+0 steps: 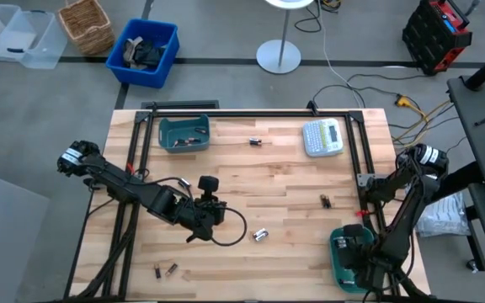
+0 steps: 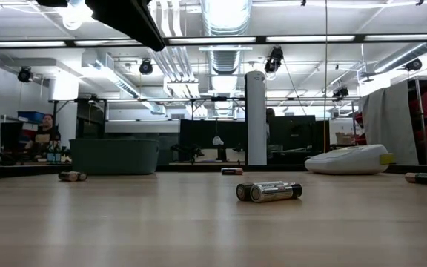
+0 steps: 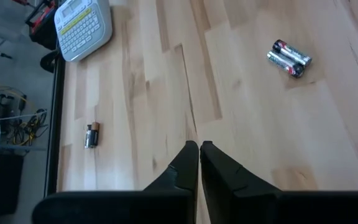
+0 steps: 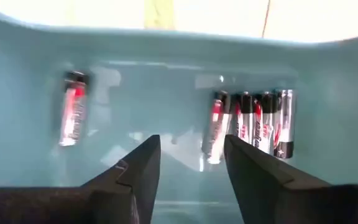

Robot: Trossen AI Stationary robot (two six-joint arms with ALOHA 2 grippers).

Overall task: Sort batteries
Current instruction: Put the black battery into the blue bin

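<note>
Right gripper (image 4: 191, 168) spread open down inside the teal bin (image 4: 166, 74), silver batteries (image 4: 253, 124) lying just past its fingertips, left gripper (image 3: 199, 152) pinched closed mid-table, battery pair (image 3: 289, 58) well ahead.

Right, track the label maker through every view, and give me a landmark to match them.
High view: label maker at the table's far right.
Low view: pale wedge at right, far side of the table.
Left wrist view: top left corner.
Right wrist view: not in it.
Landmark: silvery battery pair.
</note>
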